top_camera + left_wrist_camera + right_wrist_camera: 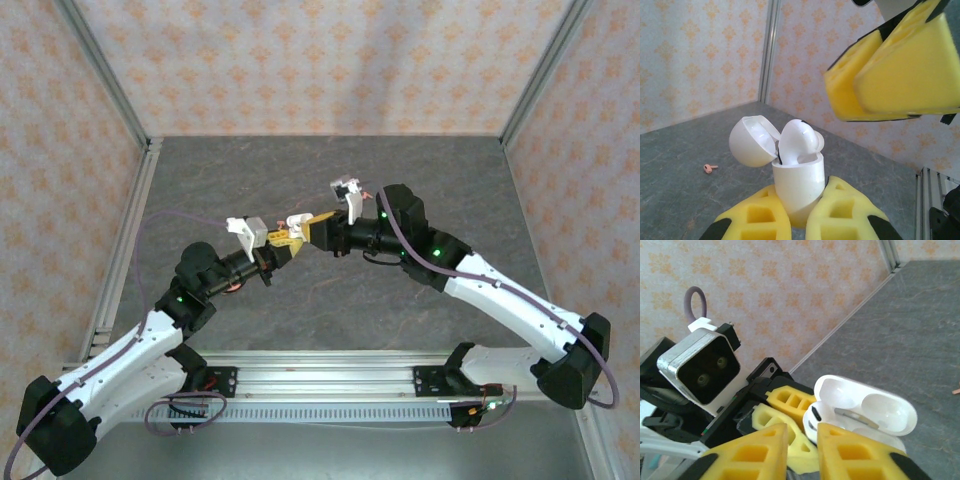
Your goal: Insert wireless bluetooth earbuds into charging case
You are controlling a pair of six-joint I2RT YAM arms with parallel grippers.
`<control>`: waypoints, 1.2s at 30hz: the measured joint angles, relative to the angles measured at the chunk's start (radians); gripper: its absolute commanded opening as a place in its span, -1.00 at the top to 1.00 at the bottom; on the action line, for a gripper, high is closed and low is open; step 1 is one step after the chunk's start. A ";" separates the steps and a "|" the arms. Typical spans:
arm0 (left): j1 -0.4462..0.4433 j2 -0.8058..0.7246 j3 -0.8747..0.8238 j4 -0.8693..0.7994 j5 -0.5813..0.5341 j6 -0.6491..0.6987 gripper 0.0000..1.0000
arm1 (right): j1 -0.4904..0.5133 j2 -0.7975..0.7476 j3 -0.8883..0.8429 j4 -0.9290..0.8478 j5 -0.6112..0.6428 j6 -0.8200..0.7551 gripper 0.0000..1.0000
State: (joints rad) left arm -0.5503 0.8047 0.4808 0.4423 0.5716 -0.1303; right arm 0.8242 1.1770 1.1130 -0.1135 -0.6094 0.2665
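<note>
In the open case (797,182), held up above the tabletop (680,200), a white bud (797,140) stood with its rounded head well proud of the rim and its stem down inside. The lid (750,142) was swung back to one side. By that look the step in hand was seating this bud: it was in its socket but had not dropped home.

The left hand (800,216) was clamped on the lower body of the case, keeping it roughly upright. The right hand (890,75) hung near the bud, above and to one side, apart from it. Its fingers were drawn almost together with nothing visible between them.

The next move probably called for the right hand to come onto the head of the bud and press it gently down in line with the socket while the left held the case steady. A sideways push could tip the bud out or twist the case in the grip.

A pink bud (710,168) lay on the tabletop, well apart from the case.

The second socket, beside the bud, was empty. In the top view the case was too small between the two hands to read. A thin pinkish sliver, cut off at the right edge of the right wrist view, might have been another bud.
</note>
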 measured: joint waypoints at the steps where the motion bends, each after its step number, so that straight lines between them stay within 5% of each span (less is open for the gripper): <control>1: 0.000 0.000 0.000 0.000 0.000 0.000 1.00 | 0.000 0.000 0.000 -0.002 -0.006 0.003 0.68; 36: 0.000 -0.026 -0.061 0.034 0.026 0.088 1.00 | 0.000 0.016 0.025 -0.060 0.009 -0.001 0.80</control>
State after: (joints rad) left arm -0.5503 0.7784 0.4202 0.4759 0.5980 -0.0425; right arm 0.8242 1.1927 1.1381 -0.1734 -0.6003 0.2657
